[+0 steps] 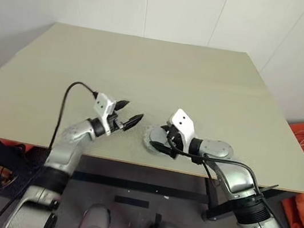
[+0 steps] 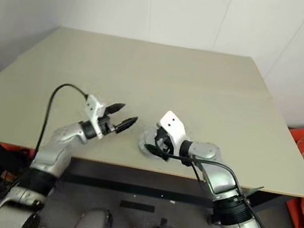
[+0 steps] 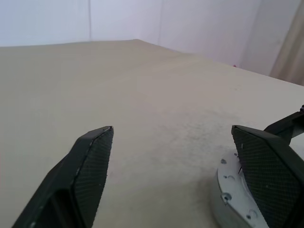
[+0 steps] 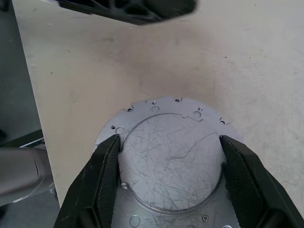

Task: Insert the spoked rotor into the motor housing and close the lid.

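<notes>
The right gripper (image 4: 168, 178) is straddling a scratched silver round part (image 4: 171, 161) near the table's (image 1: 147, 73) front edge; the left gripper (image 1: 127, 114) is hovering wide, empty; it should be pressing squarely.

Your right gripper (image 1: 162, 140) covers much of the grey disc (image 1: 151, 140) at lower centre of the left eye view, so you cannot tell whether it is the housing or a lid. In the right wrist view the disc's lower part runs off the bottom edge. In the left wrist view only a sliver of it shows, lower right, behind a finger (image 3: 268, 173).
</notes>
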### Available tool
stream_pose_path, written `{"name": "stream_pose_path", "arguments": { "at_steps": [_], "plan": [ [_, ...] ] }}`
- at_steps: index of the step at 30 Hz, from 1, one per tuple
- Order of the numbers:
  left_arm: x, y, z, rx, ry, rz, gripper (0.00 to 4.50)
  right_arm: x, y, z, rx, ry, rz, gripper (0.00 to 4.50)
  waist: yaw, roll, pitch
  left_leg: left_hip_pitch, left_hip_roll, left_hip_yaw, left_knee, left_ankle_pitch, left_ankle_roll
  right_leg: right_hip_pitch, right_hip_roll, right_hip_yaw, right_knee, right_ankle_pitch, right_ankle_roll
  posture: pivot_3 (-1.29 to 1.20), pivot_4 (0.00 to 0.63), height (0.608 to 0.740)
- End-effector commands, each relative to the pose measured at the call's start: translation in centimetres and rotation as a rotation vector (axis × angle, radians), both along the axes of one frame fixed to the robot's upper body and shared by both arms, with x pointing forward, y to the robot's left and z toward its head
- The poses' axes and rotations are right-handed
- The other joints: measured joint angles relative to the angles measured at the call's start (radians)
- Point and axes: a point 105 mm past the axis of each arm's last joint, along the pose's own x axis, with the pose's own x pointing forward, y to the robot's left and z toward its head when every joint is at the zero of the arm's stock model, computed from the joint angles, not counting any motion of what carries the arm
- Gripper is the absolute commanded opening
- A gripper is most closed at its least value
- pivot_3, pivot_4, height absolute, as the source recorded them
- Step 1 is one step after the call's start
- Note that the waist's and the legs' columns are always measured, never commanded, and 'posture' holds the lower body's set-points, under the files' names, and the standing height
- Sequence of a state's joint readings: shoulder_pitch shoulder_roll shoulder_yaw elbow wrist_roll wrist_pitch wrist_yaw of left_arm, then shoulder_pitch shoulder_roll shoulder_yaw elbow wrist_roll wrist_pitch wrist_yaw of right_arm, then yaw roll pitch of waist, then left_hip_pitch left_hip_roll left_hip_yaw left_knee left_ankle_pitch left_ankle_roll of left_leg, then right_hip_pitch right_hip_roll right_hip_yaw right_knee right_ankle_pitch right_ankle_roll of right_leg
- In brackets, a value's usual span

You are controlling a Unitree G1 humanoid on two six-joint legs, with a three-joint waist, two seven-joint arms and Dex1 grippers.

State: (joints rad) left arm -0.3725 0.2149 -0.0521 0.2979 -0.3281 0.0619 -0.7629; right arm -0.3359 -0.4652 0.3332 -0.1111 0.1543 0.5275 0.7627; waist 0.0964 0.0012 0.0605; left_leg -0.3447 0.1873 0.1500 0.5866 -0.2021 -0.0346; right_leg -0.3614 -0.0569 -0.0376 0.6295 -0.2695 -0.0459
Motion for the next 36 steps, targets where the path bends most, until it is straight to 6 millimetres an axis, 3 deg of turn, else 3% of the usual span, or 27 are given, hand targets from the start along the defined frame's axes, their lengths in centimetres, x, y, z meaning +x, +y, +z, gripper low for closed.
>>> {"name": "stream_pose_path", "arguments": {
  "at_steps": [1, 11, 27, 36],
  "plan": [
    [0.1, -1.2, 0.9, 0.02, -0.063, -0.11, 3.32, -0.1, -0.6, -1.4, -0.057, 0.033, -0.029, 3.2, -0.004, 0.0, -0.001, -0.001, 0.0, 0.001, -0.002, 0.0, 0.0, 0.0, 0.0, 0.0, -0.002, 0.001, 0.0, 0.0, 0.0, 0.74],
    [-0.1, -1.7, 0.4, 0.079, -0.077, -0.275, 0.02, 0.1, -0.5, -1.2, -0.052, 0.027, -0.035, 3.2, 0.0, 0.0, -0.001, 0.0, 0.0, 0.001, -0.007, 0.001, -0.001, 0.001, 0.0, 0.0, -0.006, 0.001, 0.0, 0.0, 0.0, 0.74],
    [-2.7, -3.2, -0.9, 0.116, -0.001, -0.496, 0.02, 0.0, -0.3, -1.1, -0.048, 0.026, -0.03, 3.2, 0.0, 0.0, -0.001, 0.0, 0.0, 0.002, -0.008, 0.001, -0.001, 0.001, 0.0, 0.0, -0.005, 0.002, -0.001, 0.0, 0.0, 0.74],
    [-3.3, -4.0, -1.4, 0.191, 0.013, -0.567, 0.02, 0.0, -0.2, -1.0, -0.044, 0.023, -0.03, 3.2, -0.001, 0.0, -0.001, 0.001, 0.0, 0.002, -0.008, 0.001, -0.001, 0.001, 0.0, 0.0, -0.006, 0.002, -0.001, 0.0, 0.0, 0.74]
  ]
}}
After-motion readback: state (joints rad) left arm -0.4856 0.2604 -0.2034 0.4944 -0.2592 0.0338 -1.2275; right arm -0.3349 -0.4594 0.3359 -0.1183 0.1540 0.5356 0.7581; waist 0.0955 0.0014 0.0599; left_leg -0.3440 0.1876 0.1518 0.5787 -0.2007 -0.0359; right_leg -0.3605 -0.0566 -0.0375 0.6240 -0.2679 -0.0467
